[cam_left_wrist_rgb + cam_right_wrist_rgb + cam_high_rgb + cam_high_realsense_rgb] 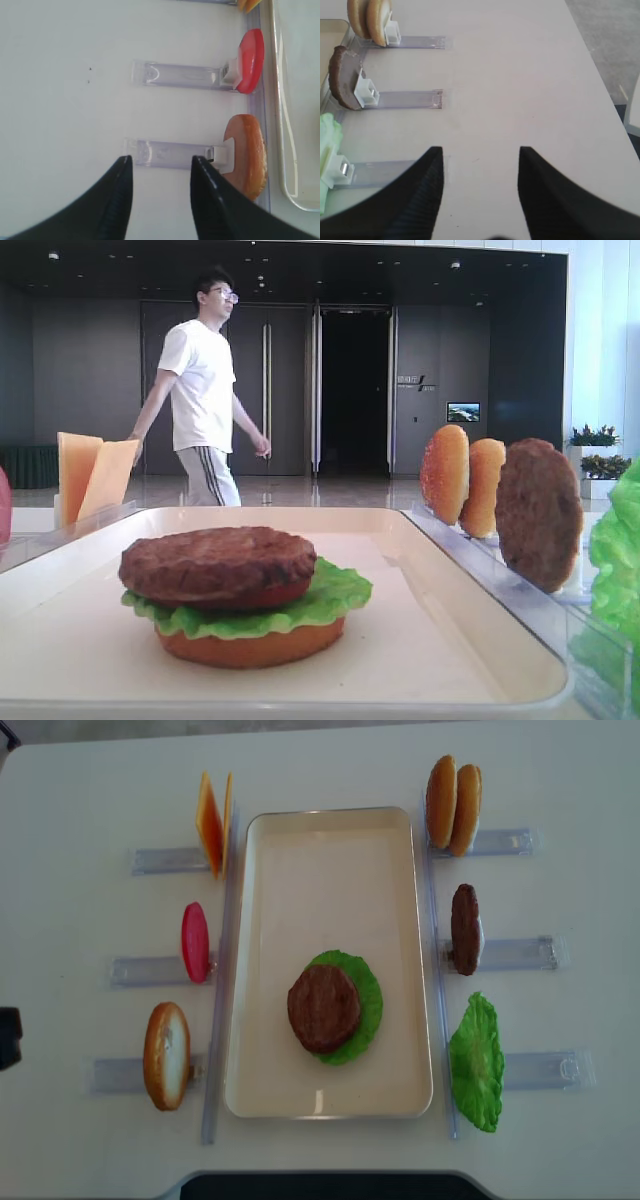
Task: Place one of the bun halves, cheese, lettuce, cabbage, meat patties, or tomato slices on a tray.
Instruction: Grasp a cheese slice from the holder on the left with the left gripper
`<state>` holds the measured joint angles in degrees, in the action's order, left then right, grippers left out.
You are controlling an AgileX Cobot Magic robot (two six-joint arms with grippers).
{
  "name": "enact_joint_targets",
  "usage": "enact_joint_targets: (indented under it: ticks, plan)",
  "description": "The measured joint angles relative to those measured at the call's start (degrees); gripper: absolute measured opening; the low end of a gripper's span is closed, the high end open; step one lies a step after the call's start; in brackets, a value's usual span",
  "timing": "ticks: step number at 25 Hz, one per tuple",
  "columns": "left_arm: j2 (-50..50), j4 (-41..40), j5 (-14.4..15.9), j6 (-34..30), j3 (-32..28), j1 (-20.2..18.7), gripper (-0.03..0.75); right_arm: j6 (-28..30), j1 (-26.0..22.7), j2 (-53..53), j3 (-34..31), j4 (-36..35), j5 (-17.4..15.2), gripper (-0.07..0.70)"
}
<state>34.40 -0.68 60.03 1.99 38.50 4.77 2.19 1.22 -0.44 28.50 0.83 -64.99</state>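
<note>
A stack of bun, tomato, lettuce (pixel 368 995) and a patty (pixel 324 1008) was seen low in the middle of the tray (pixel 330 850). The cheese (pixel 211 820) was stood at the upper left. The left gripper (pixel 159 167) and the right gripper (pixel 480 155) were both held open, with nothing in them.

My left gripper (pixel 159 162) had two black, tapered fingers with glossy edges. My right gripper (pixel 480 152) showed black fingers (pixel 417 200) with finely ribbed, textured faces.
</note>
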Motion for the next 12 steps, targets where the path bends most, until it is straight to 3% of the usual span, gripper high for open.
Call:
enact_joint_targets:
  ticks: [12]
  plan:
    - [28.41, 2.58, 0.05, 0.0, 11.66, 0.0, 0.303, -0.22, 0.36, 0.0, 0.0, 0.0, 0.0, 0.359]
